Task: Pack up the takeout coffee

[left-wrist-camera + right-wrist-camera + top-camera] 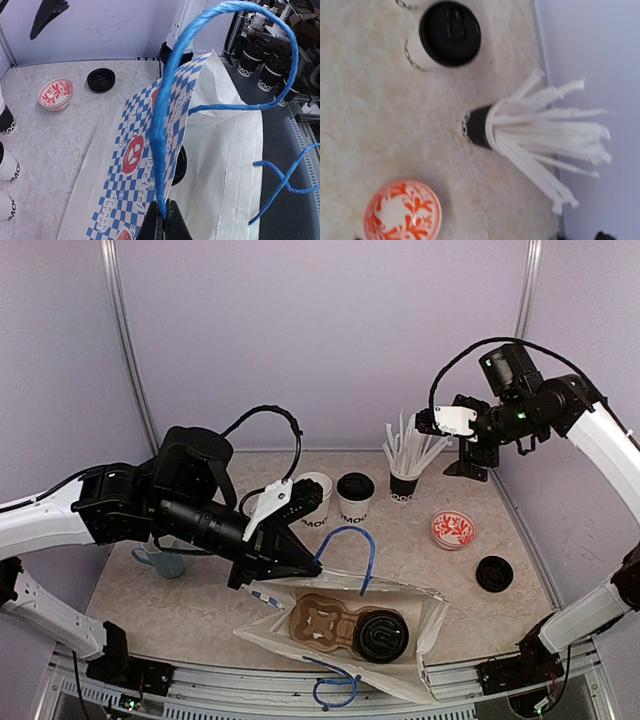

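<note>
**A:** Where's the coffee from your left gripper [316,565]?

**B:** That gripper is clenched on the blue handle [167,100] of the bag [220,165]. The bagged cup [380,636] sits just below and right of it, nearer you, in the brown carrier [318,622]. Only its black lid shows.

**A:** And the others?

**B:** They stand just beyond your gripper, side by side. The open cup [314,502] is white and reads "MOO" as far as I can see. The capped cup [355,498] to its right has a black lid.

**A:** Any writing on the bag?

**B:** A blue check print, red pretzel badges and the word "Pretzel".

**A:** And your right gripper [470,465]?

**B:** It is raised at the far right above the straw cup [404,486], jaws spread wide and gripping nothing.
</note>
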Action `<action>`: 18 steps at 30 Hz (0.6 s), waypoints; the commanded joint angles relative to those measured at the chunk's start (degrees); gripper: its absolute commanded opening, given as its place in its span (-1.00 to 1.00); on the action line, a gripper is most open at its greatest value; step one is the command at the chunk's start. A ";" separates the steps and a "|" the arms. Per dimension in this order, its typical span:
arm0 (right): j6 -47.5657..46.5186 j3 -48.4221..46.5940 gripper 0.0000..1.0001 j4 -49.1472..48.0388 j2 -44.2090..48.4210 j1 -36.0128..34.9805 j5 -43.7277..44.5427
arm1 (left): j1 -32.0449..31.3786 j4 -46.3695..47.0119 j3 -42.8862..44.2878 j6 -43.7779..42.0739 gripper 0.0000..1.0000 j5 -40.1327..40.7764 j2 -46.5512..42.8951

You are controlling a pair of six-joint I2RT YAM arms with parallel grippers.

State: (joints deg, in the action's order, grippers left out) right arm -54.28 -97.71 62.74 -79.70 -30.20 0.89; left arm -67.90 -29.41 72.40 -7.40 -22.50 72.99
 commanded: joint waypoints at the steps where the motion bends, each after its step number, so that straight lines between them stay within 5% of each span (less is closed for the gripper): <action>1: 1.15 1.08 0.98 -2.75 -0.01 0.31 -4.39 | -3.03 0.82 -2.65 3.27 -0.93 4.53 -2.26; 9: 3.28 4.00 0.99 -4.16 -0.39 0.31 -5.59 | -6.50 -0.46 -0.82 3.00 -0.93 13.18 -1.90; 18: 7.57 -0.46 0.69 -0.56 -12.60 0.40 -16.00 | 3.97 -4.35 5.28 1.87 -0.94 10.46 3.53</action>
State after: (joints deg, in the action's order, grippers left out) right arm -49.82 -95.55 60.23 -86.85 -30.17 -8.43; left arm -67.44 -30.41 74.81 -4.99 -11.35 74.46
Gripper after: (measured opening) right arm 0.876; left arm 0.037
